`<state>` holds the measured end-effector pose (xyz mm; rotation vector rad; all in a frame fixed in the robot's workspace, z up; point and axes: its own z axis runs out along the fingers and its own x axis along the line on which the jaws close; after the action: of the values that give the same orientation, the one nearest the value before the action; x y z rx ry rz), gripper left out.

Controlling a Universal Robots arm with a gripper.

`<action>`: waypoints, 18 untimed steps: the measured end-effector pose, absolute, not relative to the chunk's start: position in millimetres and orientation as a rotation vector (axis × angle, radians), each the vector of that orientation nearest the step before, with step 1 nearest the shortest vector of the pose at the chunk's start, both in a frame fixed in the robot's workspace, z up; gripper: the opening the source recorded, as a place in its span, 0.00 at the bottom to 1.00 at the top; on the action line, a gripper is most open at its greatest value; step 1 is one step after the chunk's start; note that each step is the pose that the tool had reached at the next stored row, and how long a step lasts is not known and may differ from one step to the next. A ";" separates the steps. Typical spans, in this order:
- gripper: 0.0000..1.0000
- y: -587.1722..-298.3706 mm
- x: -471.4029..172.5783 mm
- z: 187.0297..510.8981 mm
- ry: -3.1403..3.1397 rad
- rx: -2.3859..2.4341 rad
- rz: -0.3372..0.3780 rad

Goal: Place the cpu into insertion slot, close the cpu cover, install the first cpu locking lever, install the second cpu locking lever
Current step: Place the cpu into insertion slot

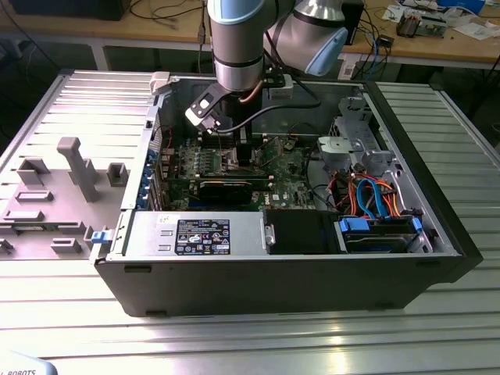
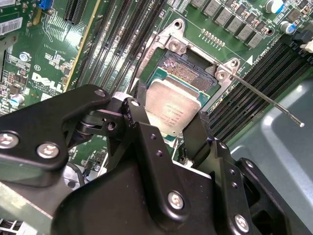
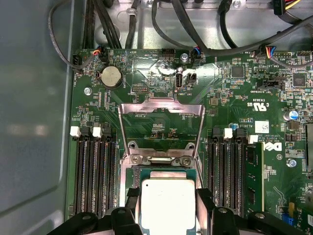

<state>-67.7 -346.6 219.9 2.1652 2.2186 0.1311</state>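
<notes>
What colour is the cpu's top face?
Dull silver-grey metal with faint dark print; the cpu shows best in the second wrist view.

The flat square metal cpu (image 3: 167, 203) is dull silver-grey. The printed circuit board (image 3: 234, 107) is green with fine pale traces. The thin metal cpu cover frame (image 3: 125, 129) is silver. The long memory slots (image 3: 95, 171) are black.

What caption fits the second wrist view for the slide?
The gripper holds the cpu at the open insertion slot, one locking lever swung out.
</notes>
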 end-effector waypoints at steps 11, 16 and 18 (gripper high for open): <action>0.54 -344.3 -68.0 218.0 2.219 2.165 0.131; 0.54 -344.2 -68.1 217.8 2.218 2.165 0.131; 0.54 -344.2 -68.1 217.8 2.218 2.165 0.131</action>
<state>-68.1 -344.2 217.8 2.1651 2.2185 0.1309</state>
